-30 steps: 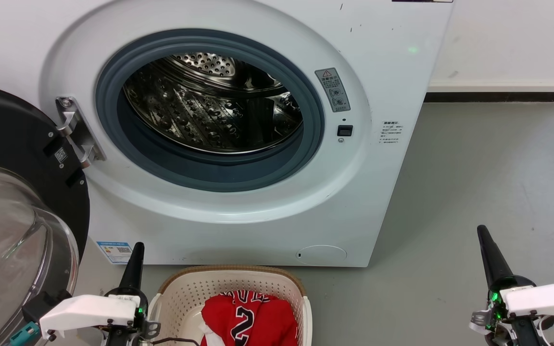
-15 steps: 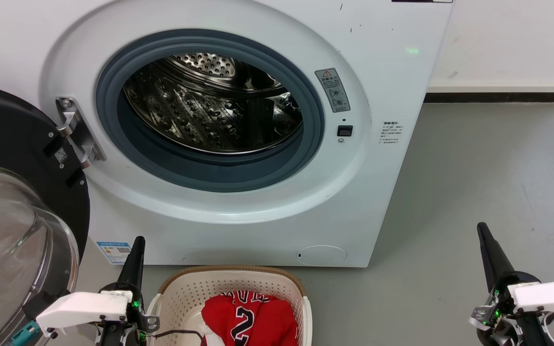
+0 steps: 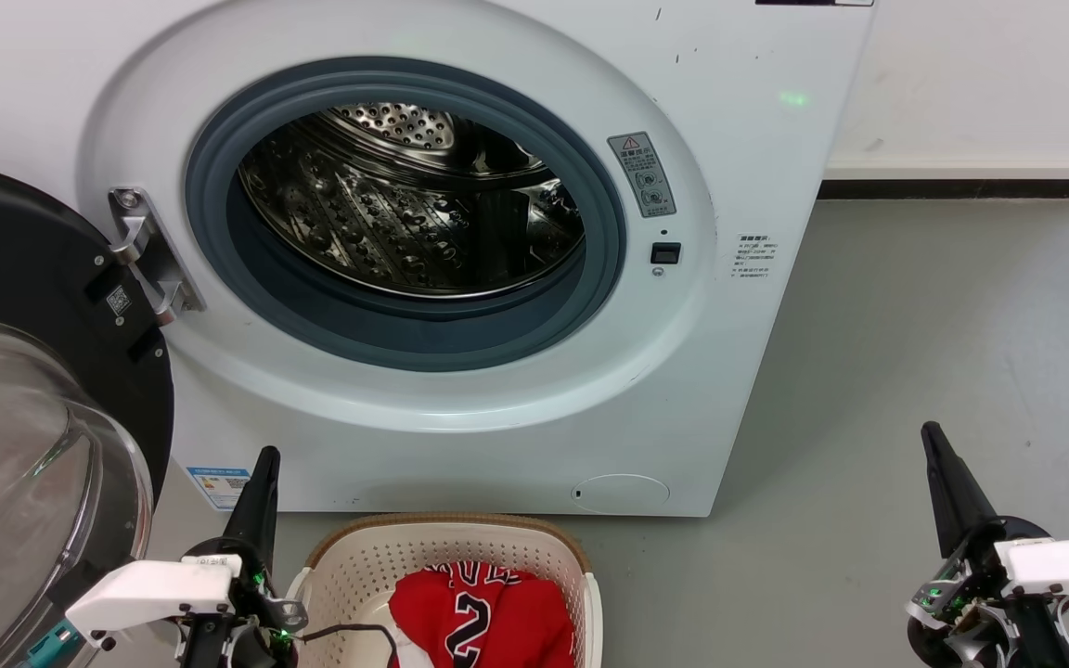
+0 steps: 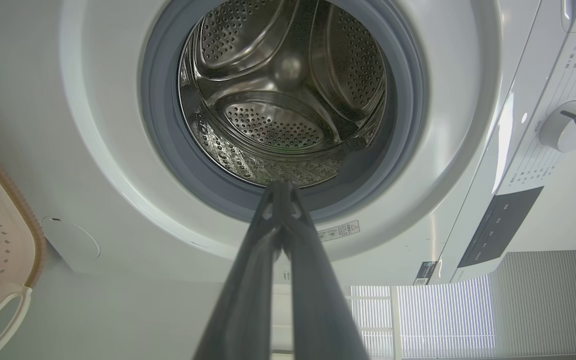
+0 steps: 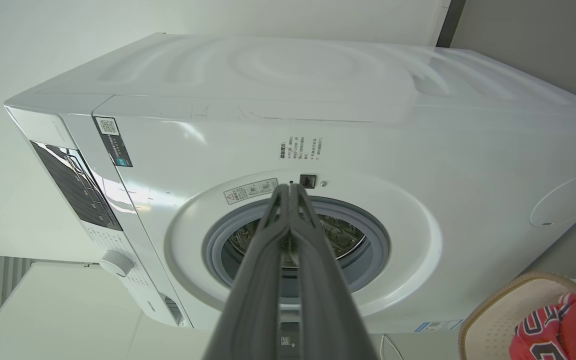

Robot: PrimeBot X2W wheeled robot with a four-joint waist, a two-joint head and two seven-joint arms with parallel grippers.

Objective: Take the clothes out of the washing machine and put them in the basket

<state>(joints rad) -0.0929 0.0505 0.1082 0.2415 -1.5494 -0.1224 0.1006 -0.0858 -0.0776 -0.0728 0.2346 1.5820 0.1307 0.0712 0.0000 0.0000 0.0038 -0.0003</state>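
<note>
- The washing machine [image 3: 497,445] fills the upper frame, its glass door [image 3: 24,464] swung wide at the left. The drum [image 3: 414,204] is bare, so emptied, I'd say.
- The basket [image 3: 358,566] sits bottom centre, just below the opening, handy for a short drop.
- The red jersey [image 3: 488,622] lies crumpled inside it, number 2 facing up.
- The left gripper [image 3: 266,459] and right gripper [image 3: 932,438], in the low corners, have their fingers pressed together, holding nothing.

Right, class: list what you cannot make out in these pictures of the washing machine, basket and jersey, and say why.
Head view: the bottom edge cuts off the near parts of the jersey and the basket.
Head view: the gasket hides the front floor of the drum.
Head view: the left edge cuts off part of the glass door.
Head view: the text on the warning sticker is too small to read.
</note>
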